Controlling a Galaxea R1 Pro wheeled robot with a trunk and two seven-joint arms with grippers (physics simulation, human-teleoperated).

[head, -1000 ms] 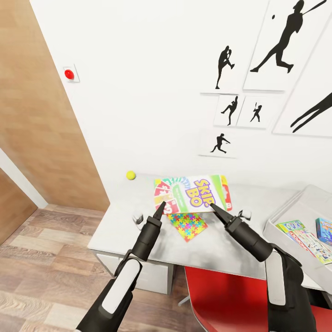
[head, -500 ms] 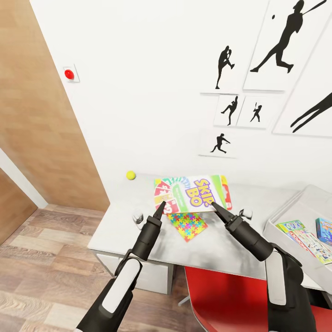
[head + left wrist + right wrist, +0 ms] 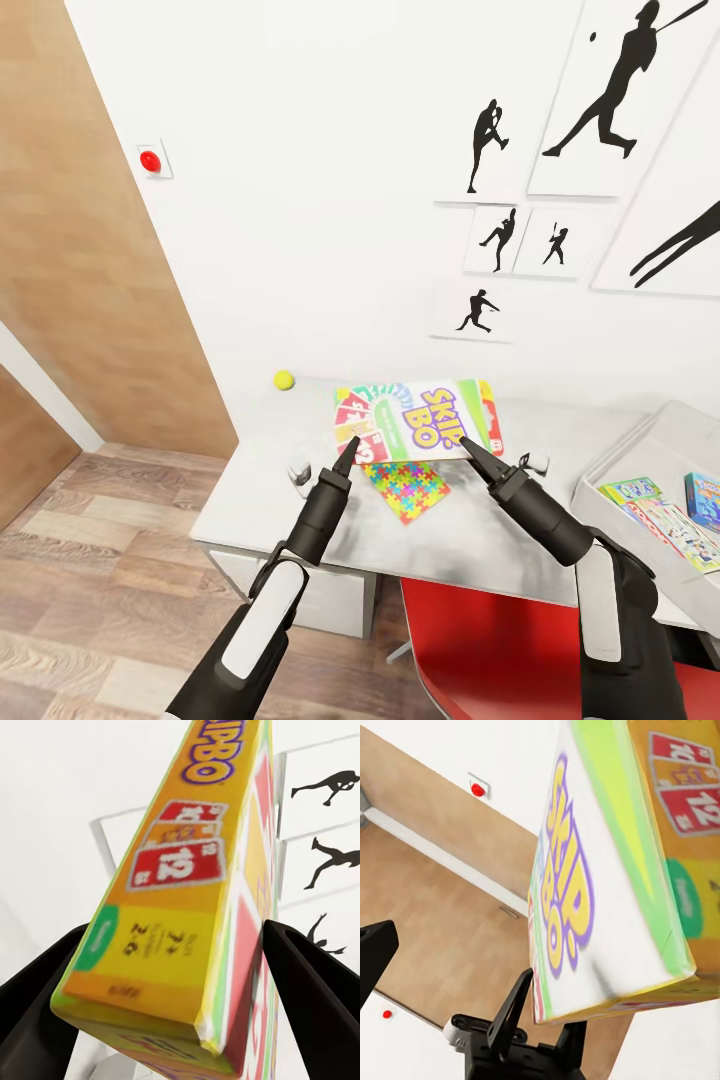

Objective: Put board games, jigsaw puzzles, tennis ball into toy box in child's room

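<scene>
One Skip-Bo board game [image 3: 418, 421] held up above the desk [image 3: 260, 485], pinched between left claw's two fingers, right claw [image 3: 468, 449] close by but not pressing an end; can't tell jaw gaps. One jigsaw puzzle [image 3: 407, 489] underneath, one tennis ball [image 3: 284, 380] behind

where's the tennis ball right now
In the head view the tennis ball sits at the table's far left corner by the wall, left of the Skip-Bo box.

Even, bright, shadowless-looking light fills the room; the wall [image 3: 330, 200] is nearly blown out white. The table [image 3: 470, 530] carries a soft grey sheen and faint shadows near the box [image 3: 415, 420]. In both wrist views the box is blurred.
</scene>
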